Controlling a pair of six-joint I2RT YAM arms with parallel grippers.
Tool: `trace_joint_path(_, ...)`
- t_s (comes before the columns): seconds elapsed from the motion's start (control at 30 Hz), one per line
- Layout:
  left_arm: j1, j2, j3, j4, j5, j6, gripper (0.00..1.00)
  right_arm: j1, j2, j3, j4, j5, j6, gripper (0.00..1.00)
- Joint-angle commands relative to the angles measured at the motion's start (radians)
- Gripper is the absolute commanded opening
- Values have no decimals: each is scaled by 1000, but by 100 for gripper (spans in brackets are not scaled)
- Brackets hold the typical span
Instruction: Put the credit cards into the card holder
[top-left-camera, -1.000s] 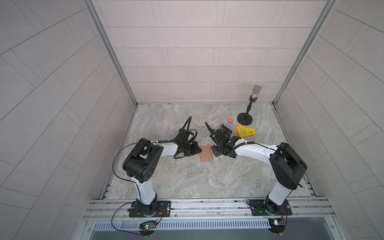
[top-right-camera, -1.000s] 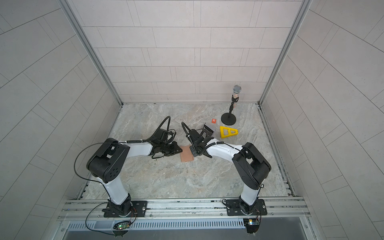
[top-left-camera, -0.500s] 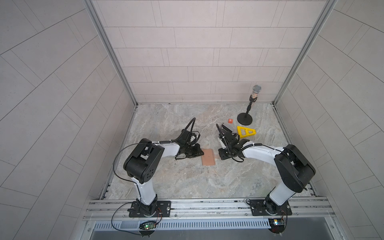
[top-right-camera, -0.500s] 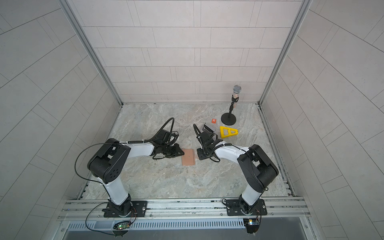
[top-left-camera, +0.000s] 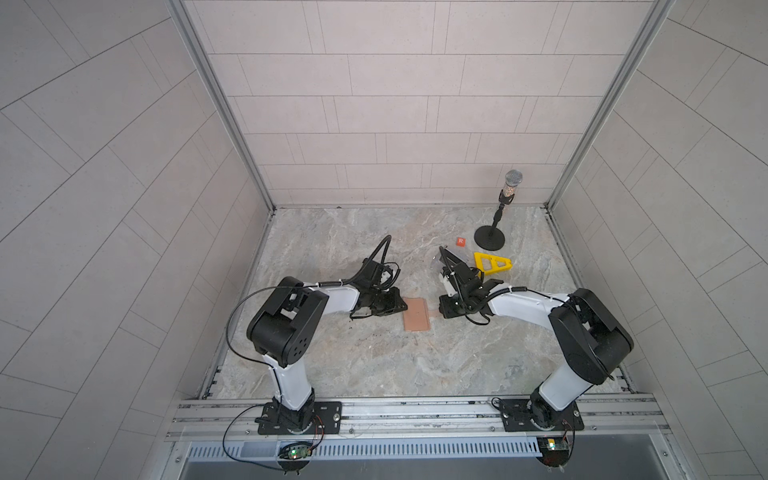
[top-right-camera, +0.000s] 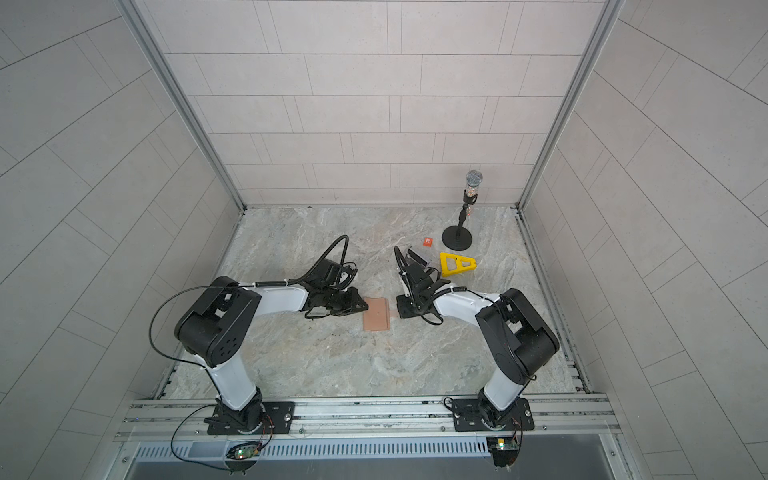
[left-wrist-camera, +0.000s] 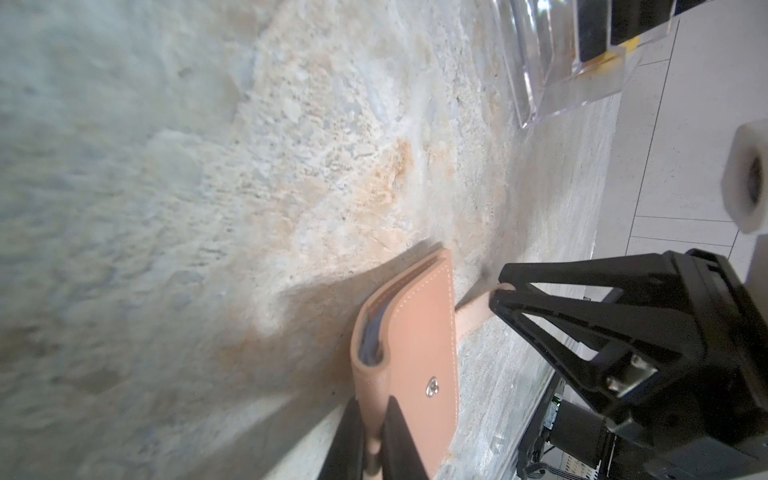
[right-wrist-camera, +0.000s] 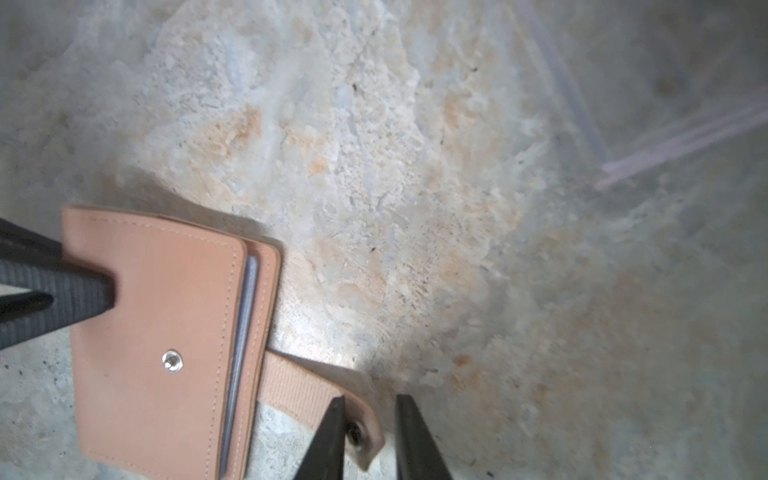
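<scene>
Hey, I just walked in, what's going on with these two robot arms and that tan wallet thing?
Both arms are at the closed card holder, which lies flat on the table. The left gripper pinches the edge opposite the snap tab. The right gripper sits at the tab's end, jaws slightly apart around it. What looks like a dark card stands in the clear stand behind; neither gripper holds a card.

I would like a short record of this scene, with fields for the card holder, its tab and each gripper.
card holder: folded, lying on the table
snap tab: unfastened, sticking out from the holder
left gripper: shut on the card holder's folded edge
right gripper: jaws slightly apart around the tab's end
</scene>
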Motion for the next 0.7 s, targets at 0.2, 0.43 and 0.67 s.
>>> trace_joint_path(0.2, -7, -79, 28, -99, -30, 50, 30, -3, -59, -14, -54, 67, 2, 20)
trace_joint_path(0.43, -24, -134, 29, -136, -62, 79, 44, -2, -88, -10, -70, 53, -11, 16)
trace_joint_path(0.67, -40, -187, 26, -203, -139, 110, 47, -2, -77, -14, -52, 4, -2, 21)
